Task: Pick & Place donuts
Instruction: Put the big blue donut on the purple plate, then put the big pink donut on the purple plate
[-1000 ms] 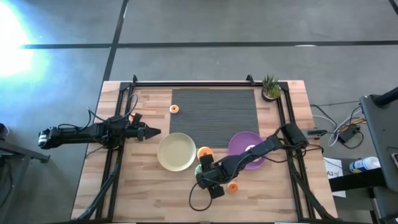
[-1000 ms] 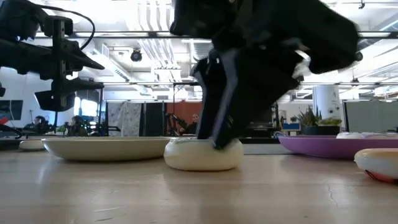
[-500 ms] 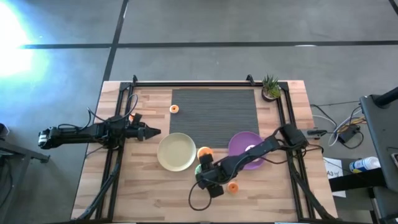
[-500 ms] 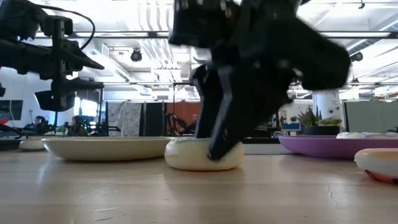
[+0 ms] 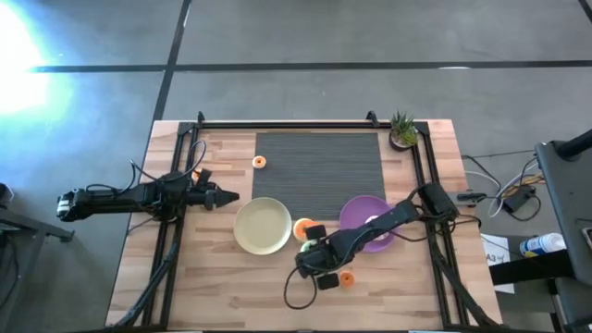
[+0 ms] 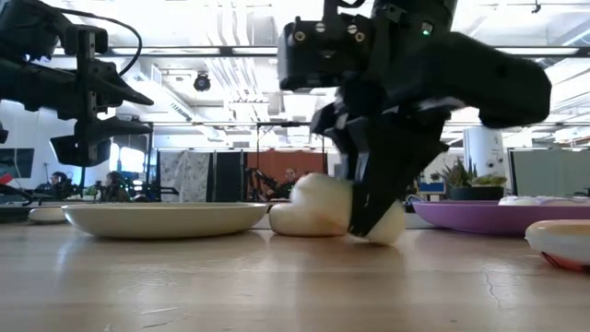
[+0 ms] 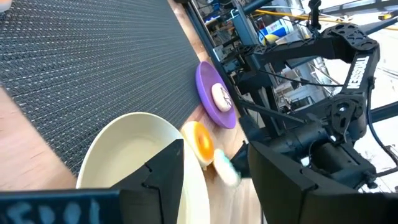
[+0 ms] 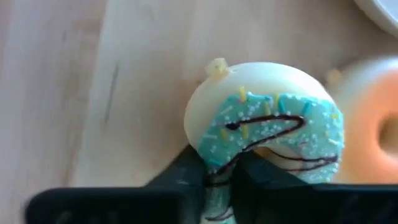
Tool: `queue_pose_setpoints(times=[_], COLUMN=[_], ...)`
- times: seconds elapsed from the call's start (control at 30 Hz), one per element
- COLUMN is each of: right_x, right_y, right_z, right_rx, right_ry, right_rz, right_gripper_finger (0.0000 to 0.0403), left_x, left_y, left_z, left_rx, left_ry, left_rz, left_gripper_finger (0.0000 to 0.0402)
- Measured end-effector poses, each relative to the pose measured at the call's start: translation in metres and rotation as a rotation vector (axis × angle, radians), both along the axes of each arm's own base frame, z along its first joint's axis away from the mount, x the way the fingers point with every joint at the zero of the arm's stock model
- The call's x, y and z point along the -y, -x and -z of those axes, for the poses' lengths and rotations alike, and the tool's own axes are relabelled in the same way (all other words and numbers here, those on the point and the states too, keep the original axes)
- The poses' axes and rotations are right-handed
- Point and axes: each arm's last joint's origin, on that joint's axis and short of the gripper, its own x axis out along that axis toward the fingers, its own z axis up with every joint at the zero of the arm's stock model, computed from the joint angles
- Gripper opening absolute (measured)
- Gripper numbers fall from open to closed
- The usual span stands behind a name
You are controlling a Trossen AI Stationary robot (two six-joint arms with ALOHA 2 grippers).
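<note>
A donut with green icing [image 8: 267,134] is tipped up on the wood between the cream plate [image 5: 263,225] and the purple plate [image 5: 353,215]. My right gripper [image 5: 310,252] is shut on it. An orange donut [image 5: 303,227] lies just beyond it, beside the cream plate. A white donut [image 5: 373,220] lies on the purple plate. A small orange donut [image 5: 346,277] lies near the front, and a tiny one [image 5: 259,162] by the mat's far left corner. My left gripper [image 5: 227,196] hangs open over the table's left side, touching nothing. My right gripper pinches the green donut's ring [image 8: 214,163] between its two fingers on the side nearest the wrist; the soft ring is squeezed narrow there. The fingers [image 6: 369,205] slant down from above. The donut is tilted, with its lower edge [image 6: 383,236] on the table.
A dark woven mat [image 5: 319,166] covers the far middle of the table. A small potted plant [image 5: 402,131] stands at the far right corner. Black frame rails [image 5: 176,222] run along both sides. Cables trail from the right arm across the near wood.
My right gripper has shut on the green donut, which lay flat between its open fingers a second ago. The donut is now tipped up on edge and has shifted a little toward the table's right edge with the gripper.
</note>
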Motion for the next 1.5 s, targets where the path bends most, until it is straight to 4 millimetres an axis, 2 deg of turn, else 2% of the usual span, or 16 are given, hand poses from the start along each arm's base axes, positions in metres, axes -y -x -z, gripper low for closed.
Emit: queue_pose_setpoints(times=[0.07, 0.23, 0.37, 0.43, 0.53, 0.73, 0.87, 1.0, 1.27, 1.37, 1.5], right_x=[0.003, 0.018, 0.043, 0.061, 0.083, 0.122, 0.138, 0.146, 0.145, 0.143, 0.14], right_y=[0.007, 0.037, 0.069, 0.087, 0.109, 0.129, 0.139, 0.144, 0.145, 0.146, 0.141], right_z=[-0.012, -0.06, -0.077, -0.077, -0.067, -0.036, -0.02, -0.016, -0.02, -0.025, -0.038], right_rx=[-0.006, 0.022, 0.002, -0.002, 0.013, 0.055, 0.055, 0.062, 0.01, -0.035, -0.011], right_ry=[0.053, 0.194, 0.19, 0.138, 0.016, -0.289, -0.295, -0.241, -0.242, -0.244, -0.245], right_rz=[0.05, 0.224, 0.435, 0.583, 0.752, 0.946, 1.025, 1.058, 1.04, 1.014, 0.964], right_gripper_finger=[0.0021, 0.0034, 0.0037, 0.0038, 0.0038, 0.0039, 0.0055, 0.01, 0.0211, 0.024, 0.0264], left_x=[0.0, 0.0, 0.0, 0.0, -0.001, -0.001, -0.001, -0.001, -0.001, -0.001, -0.001], left_y=[0.0, 0.0, 0.0, 0.0, 0.0, 0.0, 0.0, 0.0, 0.0, 0.0, 0.0], left_z=[0.0, 0.0, 0.0, 0.0, 0.0, 0.0, 0.0, 0.0, 0.0, 0.0, 0.0], left_rx=[0.0, 0.0, 0.0, 0.001, 0.002, 0.002, 0.003, 0.003, 0.003, 0.003, 0.003], left_ry=[0.0, -0.001, -0.006, -0.008, -0.012, -0.012, 0.003, 0.013, 0.032, 0.032, 0.032], left_rz=[0.0, 0.0, -0.004, -0.01, -0.025, -0.031, -0.035, -0.037, -0.042, -0.042, -0.042], left_gripper_finger=[0.0153, 0.0153, 0.0153, 0.0153, 0.0153, 0.0153, 0.0153, 0.0153, 0.0153, 0.0153, 0.0153])
